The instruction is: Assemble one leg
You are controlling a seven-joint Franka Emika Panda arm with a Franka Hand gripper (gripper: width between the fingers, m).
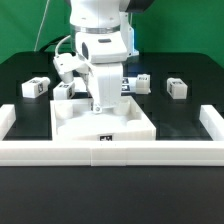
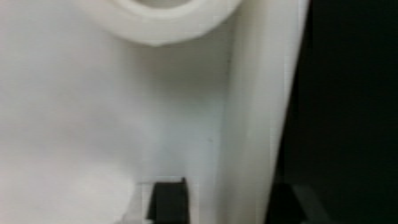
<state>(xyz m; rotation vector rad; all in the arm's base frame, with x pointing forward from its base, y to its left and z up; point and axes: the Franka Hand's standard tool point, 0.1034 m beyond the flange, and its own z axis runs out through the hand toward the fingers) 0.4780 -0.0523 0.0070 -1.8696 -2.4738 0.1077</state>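
The large white square panel [image 1: 120, 122] lies flat in the middle of the table. My gripper [image 1: 103, 101] is down at its far edge. In the wrist view the panel [image 2: 71, 120] fills most of the picture, with a round corner recess [image 2: 169, 20] showing. One dark finger [image 2: 169, 202] rests on the panel's top and the other [image 2: 295, 206] sits outside its edge, so the jaws stand partly open across the panel's rim. Four legs lie on the table behind the panel: two on the exterior view's left [image 1: 35, 88] [image 1: 62, 92] and two on its right [image 1: 143, 84] [image 1: 177, 87].
White border rails run along the front [image 1: 100, 152] and both sides [image 1: 8, 120] [image 1: 212, 122] of the work area. The panel's near edge sits against the front rail. Black table surface [image 2: 356, 120] shows beyond the panel's edge.
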